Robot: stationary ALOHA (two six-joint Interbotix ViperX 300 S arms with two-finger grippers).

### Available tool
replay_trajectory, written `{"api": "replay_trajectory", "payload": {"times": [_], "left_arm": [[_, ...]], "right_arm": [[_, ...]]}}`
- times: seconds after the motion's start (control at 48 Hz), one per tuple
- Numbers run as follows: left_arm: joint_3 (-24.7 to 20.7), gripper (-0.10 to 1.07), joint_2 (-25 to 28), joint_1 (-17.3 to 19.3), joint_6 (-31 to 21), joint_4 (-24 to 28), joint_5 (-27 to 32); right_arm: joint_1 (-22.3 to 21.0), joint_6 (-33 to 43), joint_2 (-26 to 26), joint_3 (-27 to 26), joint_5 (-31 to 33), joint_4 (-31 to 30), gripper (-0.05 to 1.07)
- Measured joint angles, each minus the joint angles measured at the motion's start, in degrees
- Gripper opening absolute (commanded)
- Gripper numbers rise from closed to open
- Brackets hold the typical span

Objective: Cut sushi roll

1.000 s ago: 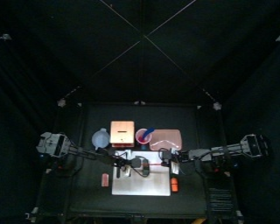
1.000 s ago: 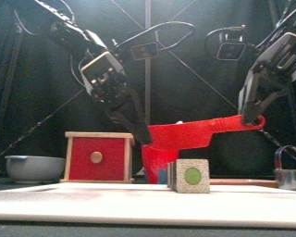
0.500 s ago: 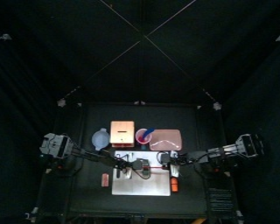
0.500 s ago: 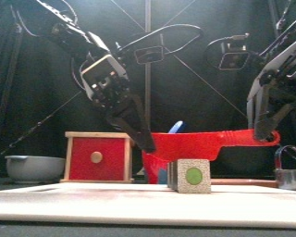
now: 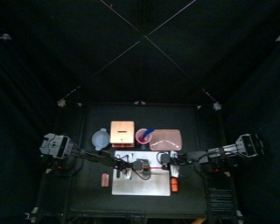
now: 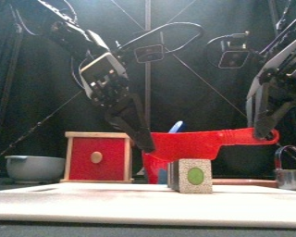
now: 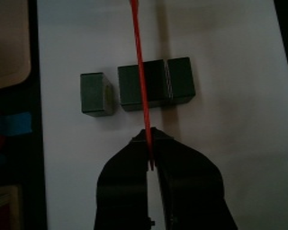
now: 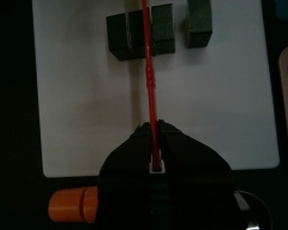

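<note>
Here, a small black table [image 5: 90,199] stands penned in by black curtains [image 5: 25,87], and on it lies a white board [image 7: 219,54] with the sushi roll [image 7: 157,84] resting on it, one cut piece [image 7: 97,92] lying just beside the rest. Both arms hang over the board: the left gripper [image 7: 148,154] and the right gripper [image 8: 155,154] are each pinched onto an end of a thin red cutter [image 7: 137,54] stretched across the roll. Behind the board stand a red box [image 6: 97,156], a red basket [image 6: 188,146] and a grey bowl [image 6: 34,167].
</note>
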Motion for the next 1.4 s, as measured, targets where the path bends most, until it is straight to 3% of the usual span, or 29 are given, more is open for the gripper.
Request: {"api": "replay_trajectory", "payload": {"times": [0.458,0.729,0.896,1.125,1.396], "left_arm": [[-0.4,0.36,4.4,-0.6,-0.1,-2.9,-0.3],[-0.7,0.36,5.5,-3.0,0.0,-5.6,-0.3],[-1.0,0.36,3.8,-3.2,0.0,-5.6,0.9],[-1.1,0.35,-1.1,-3.5,0.0,-3.3,2.6],[-2.4,0.35,1.1,-6.0,-0.3,-3.2,1.3]], "right_arm": [[0.4,0.1,4.0,0.6,-3.1,0.9,0.30],[4.0,0.5,8.3,-0.3,-3.9,4.7,0.30],[4.6,1.9,6.2,-0.6,-3.3,4.1,0.30],[4.8,2.8,-2.1,-0.4,-0.9,0.4,0.30],[7.8,3.0,-3.1,0.4,-0.7,2.0,0.30]]}}
